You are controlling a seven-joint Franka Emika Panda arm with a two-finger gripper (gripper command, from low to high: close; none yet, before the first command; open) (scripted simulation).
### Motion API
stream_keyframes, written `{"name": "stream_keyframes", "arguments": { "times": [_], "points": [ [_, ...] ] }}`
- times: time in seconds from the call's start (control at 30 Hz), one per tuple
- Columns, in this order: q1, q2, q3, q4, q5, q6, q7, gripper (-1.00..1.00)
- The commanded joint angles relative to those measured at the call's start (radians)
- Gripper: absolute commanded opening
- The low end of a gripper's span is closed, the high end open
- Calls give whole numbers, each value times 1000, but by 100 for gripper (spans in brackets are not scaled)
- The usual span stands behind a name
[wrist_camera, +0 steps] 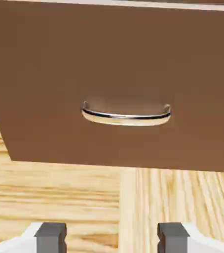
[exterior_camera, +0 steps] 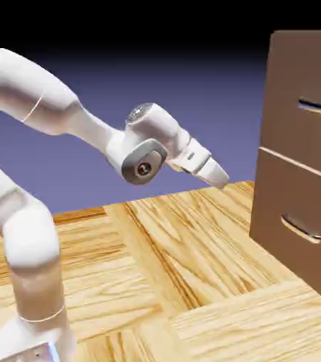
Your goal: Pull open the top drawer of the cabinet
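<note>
Hanging in open air over the pale wood-grain bench (exterior_camera: 191,283), well apart from the tall boxy matte brown cabinet (exterior_camera: 283,42) at the right of the exterior view. Tilted forward and slightly down at the white two-finger gripper (exterior_camera: 216,175), presumably to bring the hand camera and the fingers face-on to the drawer fronts. Spread apart at the fingers (wrist_camera: 50,236), with nothing but bench showing between the two grey tips (a sensible readiness, since a bar handle has to pass between them before any closing). Apparently closed at the top drawer (exterior_camera: 298,85), the upper plain brown front high on the cabinet, with its thin curved silvery bar handle (exterior_camera: 320,107) running off the picture's edge. Just beneath it, the lower brown drawer (exterior_camera: 290,205) with a like silvery handle (exterior_camera: 301,230). Filling the hand view, one brown front with a curved bar and bench under its bottom edge: probably the lower drawer, going by that bench, so likely aimed too low for the task as yet. Judged to be in the approach, with the pull itself not yet begun. Calls next for raising and advancing the hand until the upper bar lies between the fingers, then closing and drawing straight back. Risks otherwise catching the wrong bar, alike as the two are.
</note>
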State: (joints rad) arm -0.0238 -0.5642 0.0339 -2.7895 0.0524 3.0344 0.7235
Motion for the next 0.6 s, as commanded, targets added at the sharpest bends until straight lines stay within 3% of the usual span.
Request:
{"name": "stream_keyframes", "arguments": {
  "times": [0.0, 0.57],
  "points": [
    [-30, 5, 28, 17, 44, -2, -15, 0],
    [-535, 87, 506, 306, 783, -39, -262, 0]
  ]
}}
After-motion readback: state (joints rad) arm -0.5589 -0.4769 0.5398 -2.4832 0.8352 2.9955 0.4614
